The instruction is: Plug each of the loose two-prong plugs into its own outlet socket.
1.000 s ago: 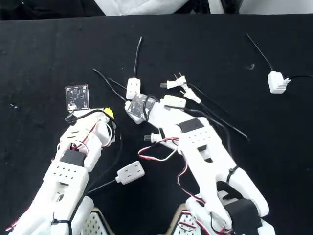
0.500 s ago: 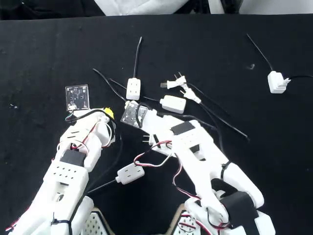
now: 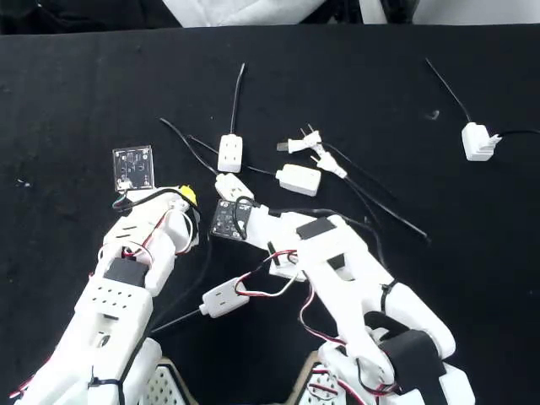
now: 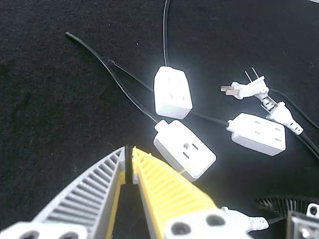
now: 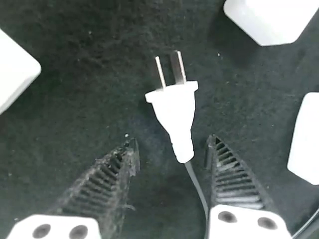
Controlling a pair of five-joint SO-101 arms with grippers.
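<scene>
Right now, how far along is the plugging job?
Done: one plug, in the white outlet at the far right; the white outlet sockets in the left wrist view sit empty. In hand: the right gripper, open, straddles a white two-prong plug, not gripping it. Remaining: that plug and two more loose white plugs.

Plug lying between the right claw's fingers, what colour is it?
The plug is white with silvery prongs; the right wrist view shows it best.

Two white plastic arms with black motor blocks: left arm point(image 3: 118, 295) at 7 o'clock, right arm point(image 3: 363, 287) at 5 o'clock. Red, white and black wires point(image 3: 261, 274) loop off the right arm. The left gripper point(image 4: 128, 149) has one grey ribbed finger and one yellow. The right gripper point(image 5: 172, 142) has black ribbed fingers on white bases with screw holes.
</scene>
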